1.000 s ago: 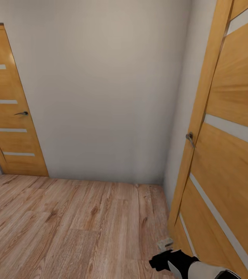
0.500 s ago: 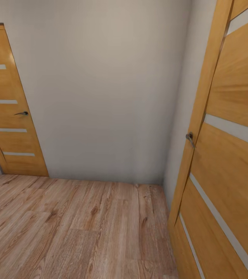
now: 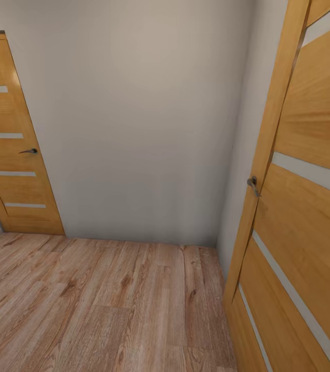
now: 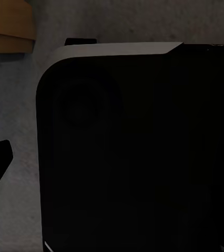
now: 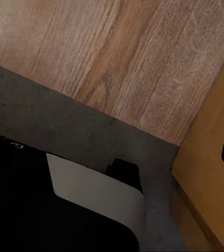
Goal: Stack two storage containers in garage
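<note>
The head view looks into a corner of a room: a plain pale wall (image 3: 144, 119) ahead meets a light wood plank floor (image 3: 97, 305) whose boards run away from the camera toward that wall. At the far left edge of the floor stands a closed orange-brown door (image 3: 10, 139) with four pale horizontal strips and a dark lever handle (image 3: 29, 151). Along the right edge a second door of the same make (image 3: 299, 206) stands close to the camera, seen at a slant and apparently shut, its metal handle (image 3: 253, 184) on the near edge. The left wrist view shows a large dark rounded body with a pale upper rim (image 4: 128, 152), very close, over a dark grey speckled surface (image 4: 12, 105), with an orange-brown piece in one corner (image 4: 7, 26). The right wrist view shows wood planks (image 5: 117, 58), a dark grey strip (image 5: 70, 126) bordering them, an orange-brown panel (image 5: 206, 194), and a black body with a pale grey plate (image 5: 91, 189). No writing can be read anywhere. Whether either claw is wide or narrow cannot be told from these views. Where the storage containers are cannot be told either.
</note>
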